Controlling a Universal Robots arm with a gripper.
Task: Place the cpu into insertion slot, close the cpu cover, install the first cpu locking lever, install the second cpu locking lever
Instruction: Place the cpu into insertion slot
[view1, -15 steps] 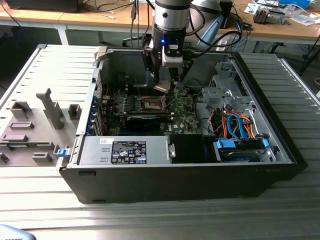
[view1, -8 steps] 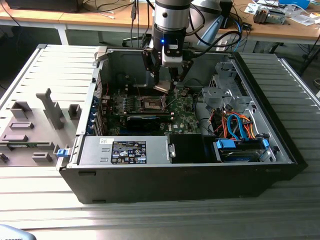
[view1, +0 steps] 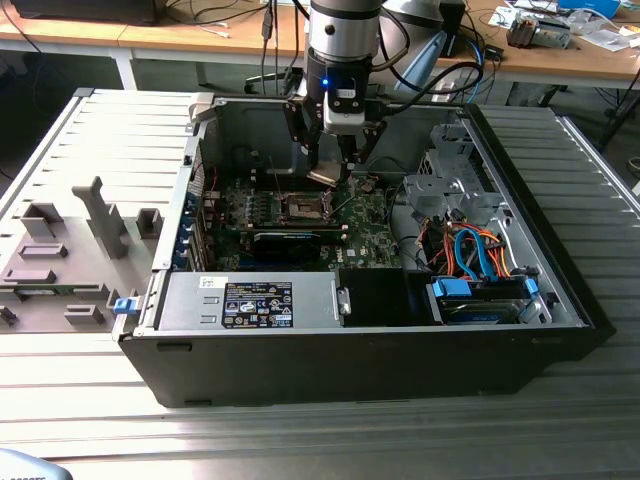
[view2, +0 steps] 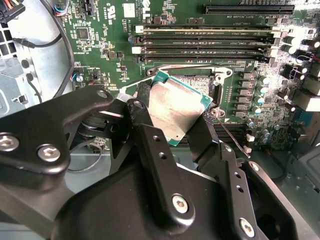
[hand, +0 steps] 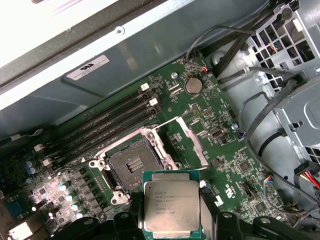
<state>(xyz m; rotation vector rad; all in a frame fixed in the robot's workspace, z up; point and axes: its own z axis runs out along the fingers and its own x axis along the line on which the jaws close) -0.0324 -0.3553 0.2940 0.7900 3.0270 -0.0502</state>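
Your gripper (view2: 175, 116) is clamping the cpu (hand: 171, 207) by its edges, holding it above the motherboard (hand: 227, 167) near the bare socket (hand: 132, 167), with the cpu cover (hand: 192, 142) lying flipped open.

Looked steeply down on the whole open computer case (view1: 350, 370), mid-frame, in the exterior view. Hung close over the motherboard (hand: 220, 150) in both wrist views, sharing socket (hand: 131, 165) and cpu (hand: 171, 207).

cpu (hand: 171, 208) silvery-grey top, green edge; motherboard (hand: 220, 150) green; memory slots (hand: 110, 117) black, white clips; case (view1: 350, 370) black outside, grey inside; cables (view1: 478, 255) orange and blue, right; table (view1: 300, 440) grey, ribbed.
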